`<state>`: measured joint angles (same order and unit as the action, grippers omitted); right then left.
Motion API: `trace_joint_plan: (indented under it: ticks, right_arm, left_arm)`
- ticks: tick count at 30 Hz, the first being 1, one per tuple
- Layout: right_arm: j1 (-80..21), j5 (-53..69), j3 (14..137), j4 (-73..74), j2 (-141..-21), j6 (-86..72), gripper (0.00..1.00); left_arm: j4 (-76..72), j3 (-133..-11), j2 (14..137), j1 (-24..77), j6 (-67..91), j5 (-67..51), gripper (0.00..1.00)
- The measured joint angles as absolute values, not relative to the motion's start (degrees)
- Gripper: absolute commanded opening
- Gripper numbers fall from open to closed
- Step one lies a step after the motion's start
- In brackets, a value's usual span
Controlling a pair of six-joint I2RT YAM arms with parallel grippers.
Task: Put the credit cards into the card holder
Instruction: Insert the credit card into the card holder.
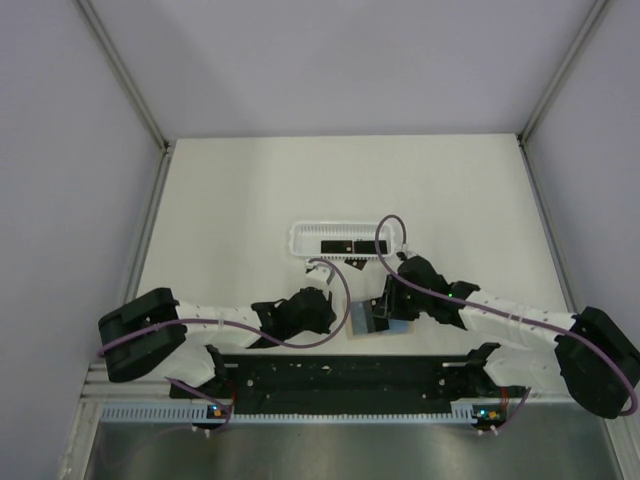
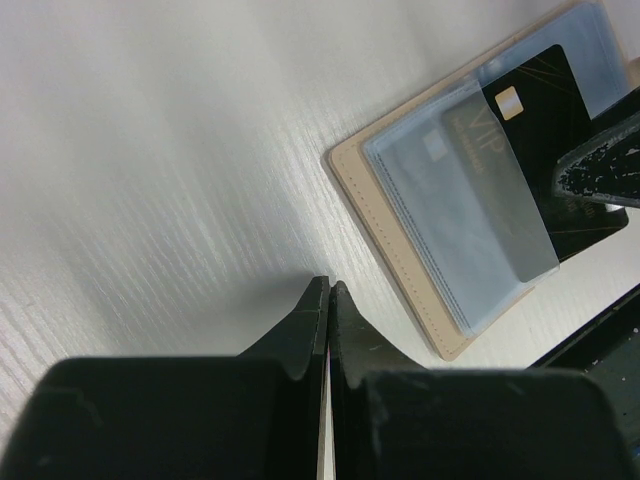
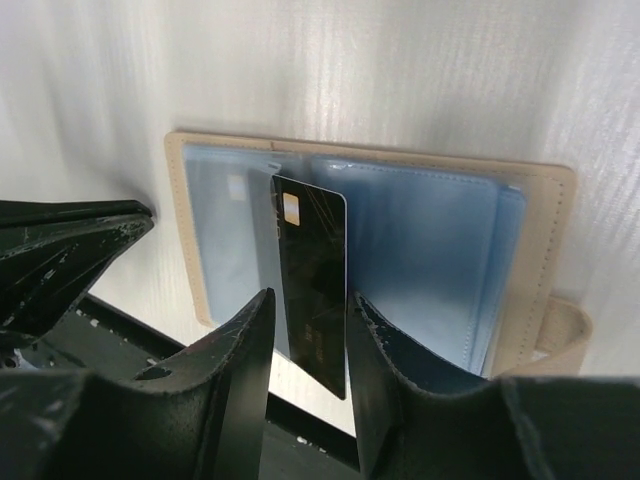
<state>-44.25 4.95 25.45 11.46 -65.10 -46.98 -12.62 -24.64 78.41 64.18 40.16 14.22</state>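
The tan card holder (image 1: pixel 362 322) lies open on the table in front of the arms, its blue-tinted clear sleeves facing up (image 3: pixel 430 240). My right gripper (image 3: pixel 308 295) is over it, part open above a black credit card (image 3: pixel 312 250). The card's far end with the chip rests on the sleeves and its near end overhangs the holder. In the left wrist view this card (image 2: pixel 540 110) lies partly under a sleeve flap, and its VIP mark shows dimly through the sleeve. My left gripper (image 2: pixel 328 285) is shut and empty, just left of the holder (image 2: pixel 400 260).
The long white perforated basket (image 1: pixel 300 235) stands behind the holder with more black cards (image 1: pixel 330 243) in it. The black rail (image 1: pixel 340 375) at the arm bases runs close in front of the holder. The right finger (image 2: pixel 600 170) reaches into the left wrist view.
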Motion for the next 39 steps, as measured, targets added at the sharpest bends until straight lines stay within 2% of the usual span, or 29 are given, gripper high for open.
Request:
trace_joint_plan:
  ticks: [18,39]
  right_arm:
    - [-44.2,1.5,25.6,14.9,-64.7,-46.0,0.29]
    - [-44.9,3.7,26.1,8.7,-69.2,-46.3,0.24]
  left_arm:
    - [-13.2,-25.5,79.7,64.2,39.9,13.5,0.0]
    - [-14.7,-26.2,81.1,64.2,39.3,12.4,0.0]
